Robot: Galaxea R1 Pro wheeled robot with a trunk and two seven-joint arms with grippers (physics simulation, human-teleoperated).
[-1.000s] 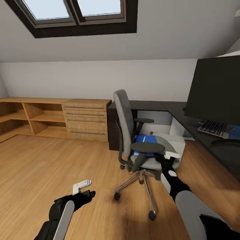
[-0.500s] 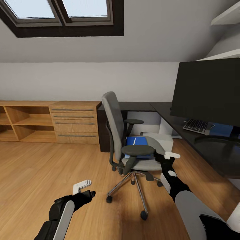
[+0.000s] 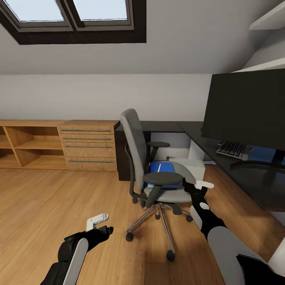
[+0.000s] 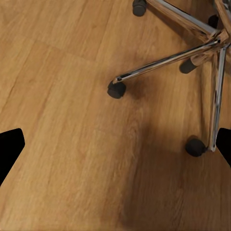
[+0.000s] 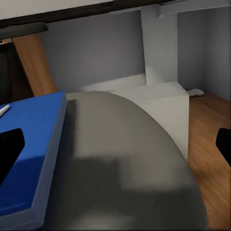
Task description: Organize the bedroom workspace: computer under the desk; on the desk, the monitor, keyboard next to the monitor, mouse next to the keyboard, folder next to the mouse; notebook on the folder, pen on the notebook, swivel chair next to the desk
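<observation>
- The robot's swing toward the desk corner has all but stopped: a second ago the view was sweeping rightward across the room, and over the last half second it has barely shifted, the swivel chair (image 3: 152,166) now sitting squarely ahead.
- Neither arm has changed its pose through that turn. The right tool (image 3: 201,186) hangs just beside the chair's seat, near the front edge; the left tool (image 3: 98,221) hovers low over the wooden floor (image 3: 47,198), well apart from the chair's chrome base.
- Both tools look released and empty, their dark fingertips spread wide at the edges of each wrist view.
- By the look of it, the approach is over and the reach for the folder (image 3: 162,169) comes next.
- The folder lies flat on the grey seat, bright blue, a thin pale object resting on its cover.
- On the glossy black tabletop (image 3: 253,178), the monitor (image 3: 247,109) stands with the keyboard (image 3: 232,149) just below its screen.
- The pale computer (image 3: 192,168) sits on the floor behind the chair, beneath the tabletop.
</observation>
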